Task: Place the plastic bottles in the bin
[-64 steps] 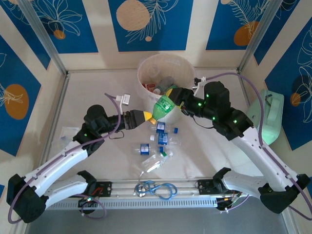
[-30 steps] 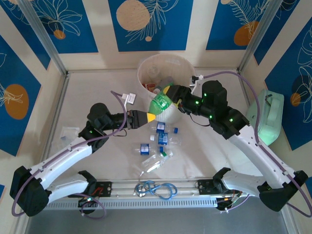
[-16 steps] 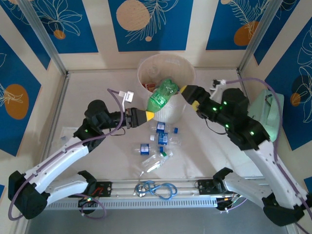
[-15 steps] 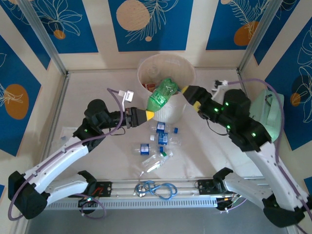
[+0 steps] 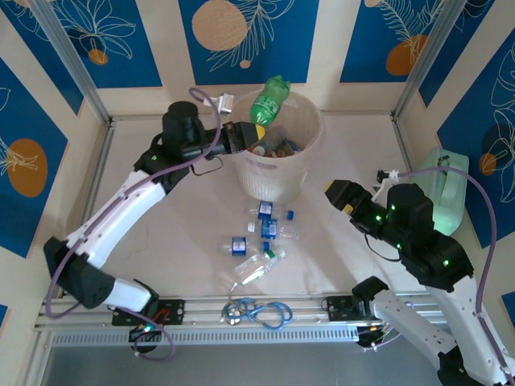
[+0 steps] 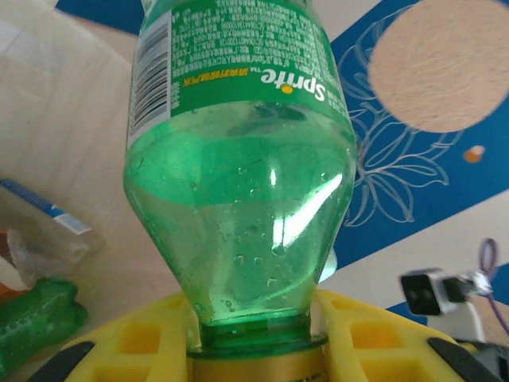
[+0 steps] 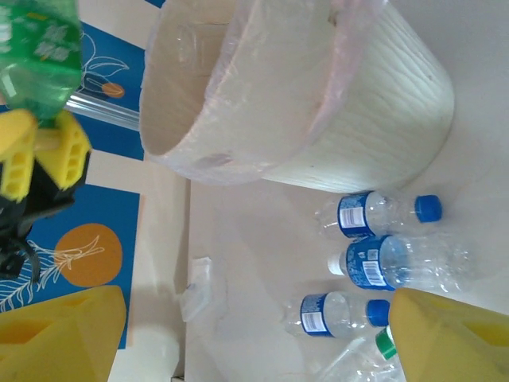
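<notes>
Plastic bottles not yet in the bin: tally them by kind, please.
Clear plastic bottles with blue labels, on table: 3
Clear crumpled bottle with green cap, on table: 1
Green plastic Sprite bottle, held in left end effector: 1
Total: 5

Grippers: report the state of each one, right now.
Left gripper: shut on the green bottle, gripped by its neck.
Right gripper: open, holding nothing.
</notes>
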Robot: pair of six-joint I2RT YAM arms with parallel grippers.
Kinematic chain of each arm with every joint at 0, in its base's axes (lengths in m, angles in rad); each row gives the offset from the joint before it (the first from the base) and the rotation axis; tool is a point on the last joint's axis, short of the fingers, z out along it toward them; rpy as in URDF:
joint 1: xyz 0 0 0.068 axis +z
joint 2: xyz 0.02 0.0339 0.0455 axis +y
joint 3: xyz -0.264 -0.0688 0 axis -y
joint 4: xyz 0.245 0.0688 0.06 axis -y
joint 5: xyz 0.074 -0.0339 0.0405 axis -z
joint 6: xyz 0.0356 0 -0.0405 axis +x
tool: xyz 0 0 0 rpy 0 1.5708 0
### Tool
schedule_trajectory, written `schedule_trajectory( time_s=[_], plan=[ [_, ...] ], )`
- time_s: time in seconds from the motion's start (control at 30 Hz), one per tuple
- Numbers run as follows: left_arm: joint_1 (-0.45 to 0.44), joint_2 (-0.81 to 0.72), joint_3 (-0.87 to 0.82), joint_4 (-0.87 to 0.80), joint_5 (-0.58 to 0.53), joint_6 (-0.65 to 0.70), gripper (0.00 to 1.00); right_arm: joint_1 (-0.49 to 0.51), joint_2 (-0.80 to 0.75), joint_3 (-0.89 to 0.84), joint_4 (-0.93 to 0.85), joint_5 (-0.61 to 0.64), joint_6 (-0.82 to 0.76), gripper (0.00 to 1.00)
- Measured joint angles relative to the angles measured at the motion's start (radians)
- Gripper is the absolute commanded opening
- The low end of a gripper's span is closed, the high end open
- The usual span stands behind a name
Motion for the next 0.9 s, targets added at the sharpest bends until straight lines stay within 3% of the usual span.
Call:
schedule_trajectory(
  time_s=[0.1,0.13,0.27,0.33,0.67,0.9],
  plan=[
    [0.000,0.070,0.024,-0.035,0.000,-0.002,0.22,0.000,-0.010,0.000,-0.020,0.005,0.000,0.86],
    [0.000,0.085,0.024,-0.046,0.000,-0.003,0.28,0.000,-0.010,0.000,-0.025,0.008,0.000,0.86],
    [0.000,0.109,0.036,-0.034,0.001,-0.024,0.69,-0.001,-0.011,0.000,-0.039,0.011,0.000,0.86],
    [0.000,0.106,0.042,-0.018,0.003,-0.032,1.00,-0.001,-0.012,0.000,-0.040,0.011,0.000,0.86],
    [0.015,0.068,0.077,-0.068,-0.031,-0.035,1.00,0.000,-0.002,0.000,-0.050,0.006,-0.010,0.82],
    [0.101,-0.153,0.024,-0.149,-0.106,-0.005,1.00,0.081,0.060,0.000,-0.050,0.014,-0.029,0.82]
  ],
)
